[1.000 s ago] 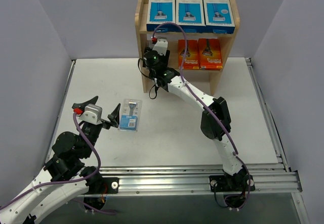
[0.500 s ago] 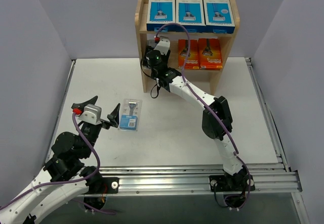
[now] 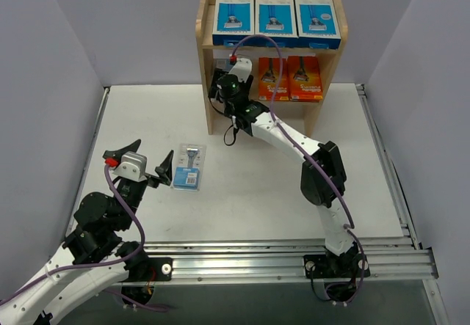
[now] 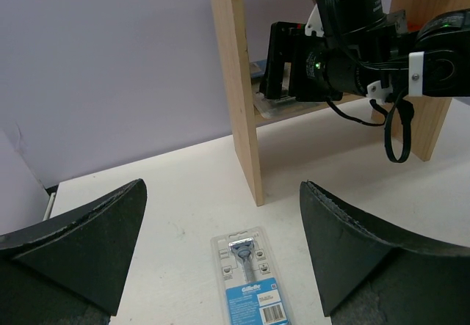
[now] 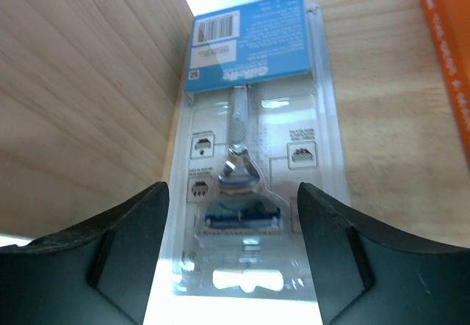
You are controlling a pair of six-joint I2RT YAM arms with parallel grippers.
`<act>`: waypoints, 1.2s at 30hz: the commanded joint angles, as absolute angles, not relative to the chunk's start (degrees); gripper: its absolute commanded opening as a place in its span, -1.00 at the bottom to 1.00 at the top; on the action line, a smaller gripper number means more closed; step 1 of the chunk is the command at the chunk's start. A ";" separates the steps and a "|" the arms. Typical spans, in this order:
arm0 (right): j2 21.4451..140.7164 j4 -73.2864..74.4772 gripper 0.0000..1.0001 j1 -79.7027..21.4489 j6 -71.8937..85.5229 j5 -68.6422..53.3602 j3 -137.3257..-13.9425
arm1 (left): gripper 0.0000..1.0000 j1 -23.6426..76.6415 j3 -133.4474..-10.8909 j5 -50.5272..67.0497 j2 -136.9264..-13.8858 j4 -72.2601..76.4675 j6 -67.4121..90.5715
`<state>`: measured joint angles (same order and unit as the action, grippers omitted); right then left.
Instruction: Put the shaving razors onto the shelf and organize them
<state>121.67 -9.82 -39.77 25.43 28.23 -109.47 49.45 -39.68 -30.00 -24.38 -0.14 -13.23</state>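
Your left arm point(image 3: 99, 218) and right arm point(image 3: 283, 138) wear white shells, black joints, looping purple cables point(image 3: 257, 37) and black wedge-shaped fingers point(image 4: 81, 244).

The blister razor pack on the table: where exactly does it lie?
In the top view, the blister razor pack lies flat on the table left of centre, just ahead of the open left tool, nearer than the shelf.

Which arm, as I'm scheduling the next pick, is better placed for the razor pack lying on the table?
Left. The left gripper hovers open next to the blister pack; the right gripper is inside the shelf, straddling another pack.
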 commanded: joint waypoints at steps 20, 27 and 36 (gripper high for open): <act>110.39 -10.54 0.11 -39.29 24.87 29.88 -100.63 | 0.88 49.75 -39.64 -32.17 -24.43 2.29 -15.38; 113.20 -10.99 0.05 -38.94 24.52 28.66 -102.22 | 0.88 49.83 -39.55 -31.99 -24.26 2.37 -15.21; 116.63 -11.87 -0.01 -38.93 24.52 26.19 -104.94 | 0.88 49.83 -39.55 -31.38 -24.34 2.37 -15.12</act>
<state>115.48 -9.82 -39.29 25.26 26.72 -101.89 49.47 -39.66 -31.44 -24.29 -0.10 -14.41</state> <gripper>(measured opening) 0.498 0.941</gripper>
